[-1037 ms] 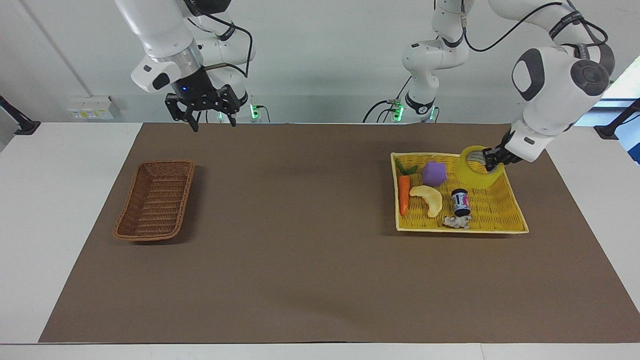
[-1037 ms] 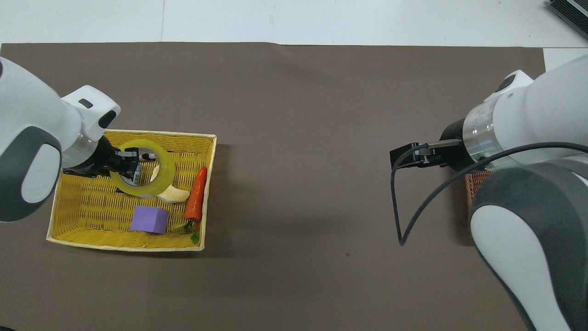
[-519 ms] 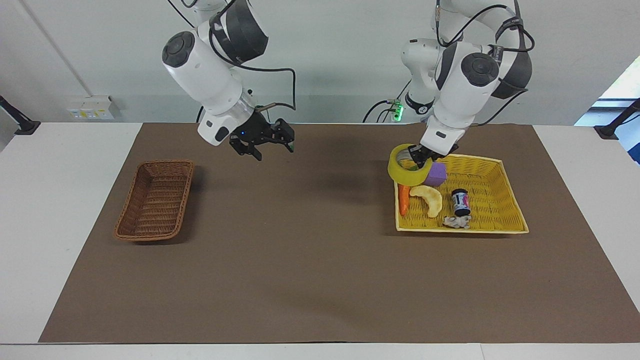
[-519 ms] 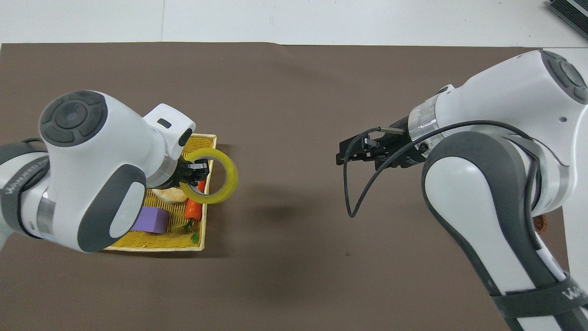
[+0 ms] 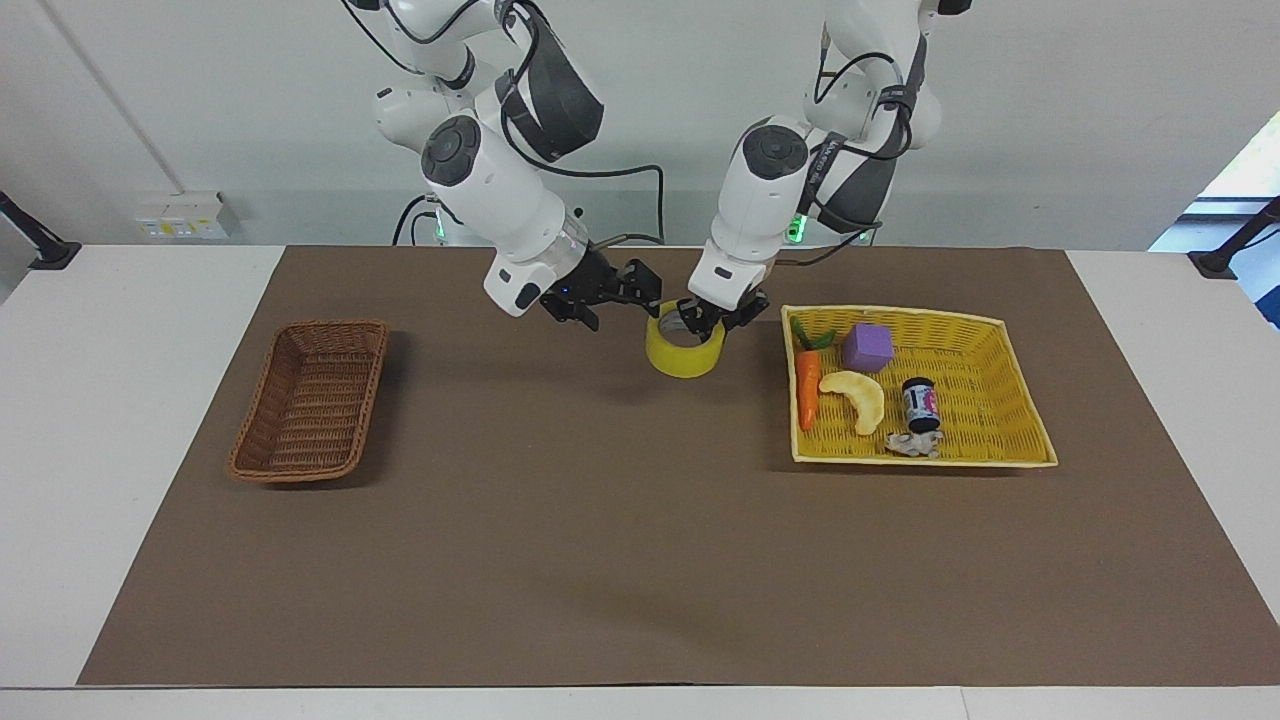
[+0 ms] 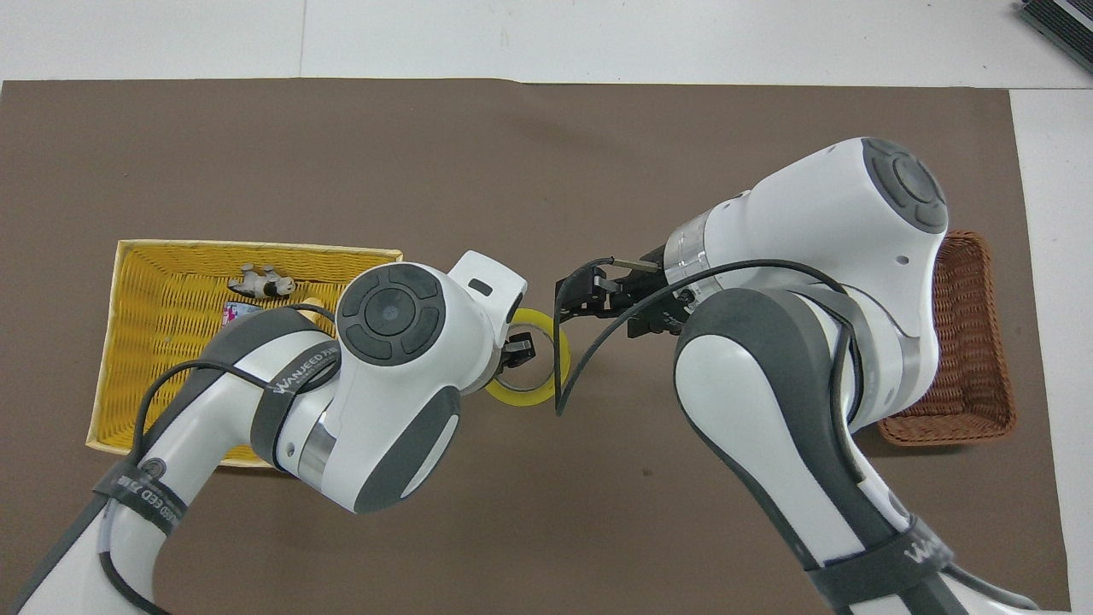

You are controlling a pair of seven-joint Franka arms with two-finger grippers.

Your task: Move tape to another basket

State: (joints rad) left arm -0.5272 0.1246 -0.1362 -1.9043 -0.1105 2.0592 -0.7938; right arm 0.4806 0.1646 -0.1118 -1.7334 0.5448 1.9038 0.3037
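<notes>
A worktop covered by a brown mat is seen, with the two arms brought together over its middle. Toward the left arm's end of the mat a bright yellow woven tray-basket is set, and in it a toy carrot, a purple cube, a pale crescent-shaped toy food piece, a small dark jar and a small grey figurine are kept. Toward the right arm's end the narrow dark brown wicker basket is placed, with nothing in it. The roll of yellow tape is held in the air over the bare mat between the two baskets, closer to the yellow tray-basket than to the wicker one. It is gripped by the left gripper, whose jaws are clenched on the roll's wall, one finger being set inside the core; in the overhead view the roll is partly covered by the left arm. The right gripper is held over the mat just beside the tape, on the side of the wicker basket, its jaws spread wide and nothing being grasped by them.
</notes>
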